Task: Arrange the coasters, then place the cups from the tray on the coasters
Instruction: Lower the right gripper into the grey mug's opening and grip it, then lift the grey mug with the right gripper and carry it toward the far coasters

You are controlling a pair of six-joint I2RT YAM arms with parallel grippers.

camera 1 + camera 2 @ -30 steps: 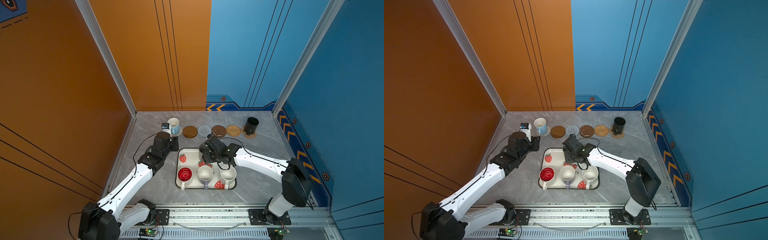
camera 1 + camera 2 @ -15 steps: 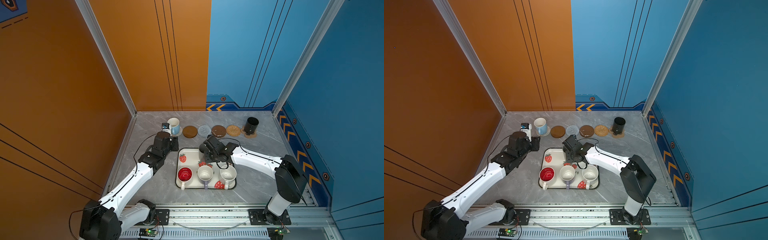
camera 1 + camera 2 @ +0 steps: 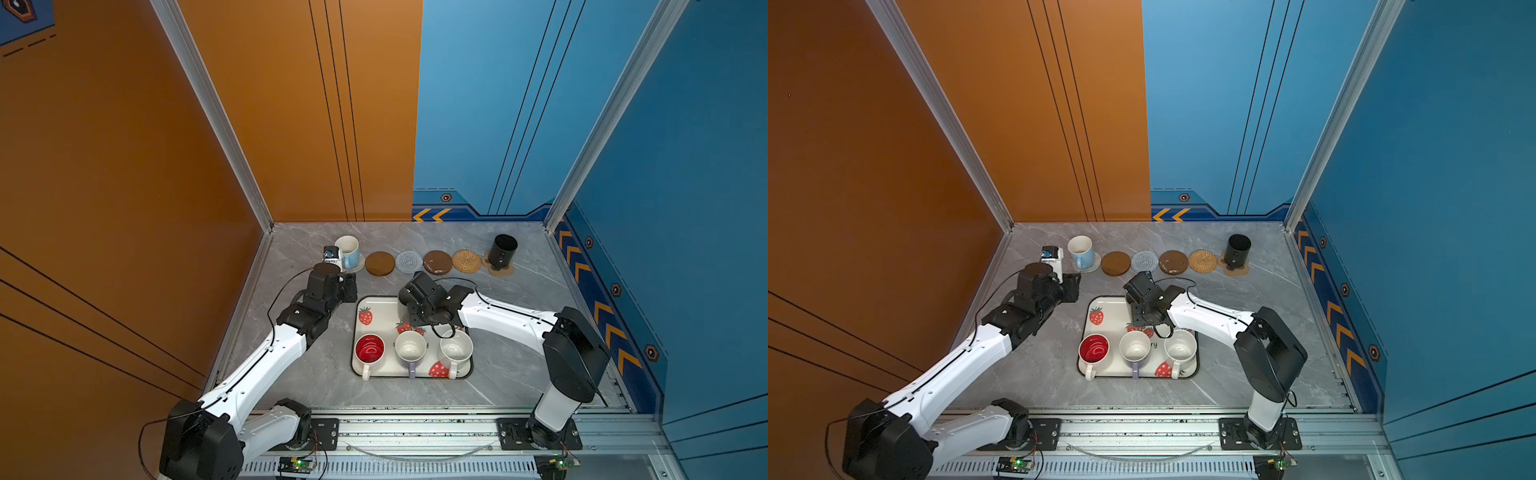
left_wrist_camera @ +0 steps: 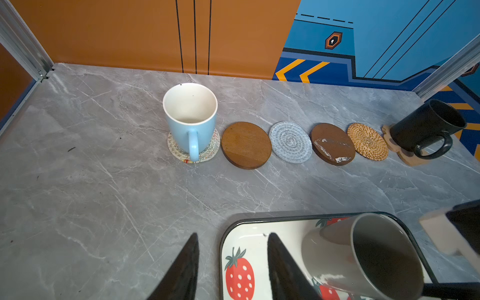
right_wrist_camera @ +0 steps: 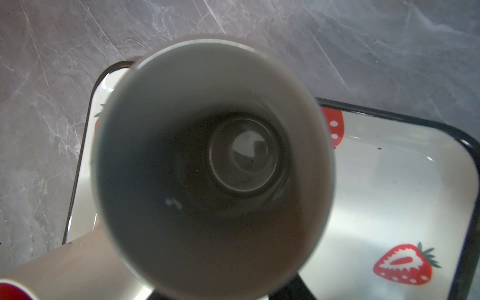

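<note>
Top views, coaster row: six coasters sit side by side along the far edge. The beige woven round [image 3: 360, 262] carries the light blue mug [image 3: 348, 251]. The brown disc [image 3: 380, 263], grey woven round [image 3: 407, 262], second brown disc [image 3: 437, 262] and rattan round [image 3: 466, 260] lie bare. The paw coaster [image 3: 500, 270] carries the black mug [image 3: 503, 250].
Top views, tray: the tray [image 3: 382, 305] rests mid-table. The red-lined mug [image 3: 369, 348], lavender-handled mug [image 3: 410, 345] and speckled mug [image 3: 456, 348] stand upright in a row along its near edge.
Top views, my left claw: my left claw [image 3: 350, 289] hovers over the table [image 3: 299, 374], just off the tray's far left corner.
Top views, my right claw: my right claw [image 3: 419, 320] points down over the tray's far end, and the grey mug [image 3: 401, 306] shows just beside it.
Left wrist view, my left claw: my fingers [image 4: 181, 270] stand apart with nothing between them, straddling the tray's corner rim [image 4: 228, 231].
Left wrist view, grey mug: it [image 4: 335, 254] stands upright on the tray, with its dark mouth open to this camera.
Right wrist view, my right claw: it is closing on the grey mug [image 5: 207, 168], whose mouth fills the frame. Only a dark sliver of my fingers shows at the frame's edge. The tray [image 5: 402, 181] and the table [image 5: 52, 78] lie beneath.
</note>
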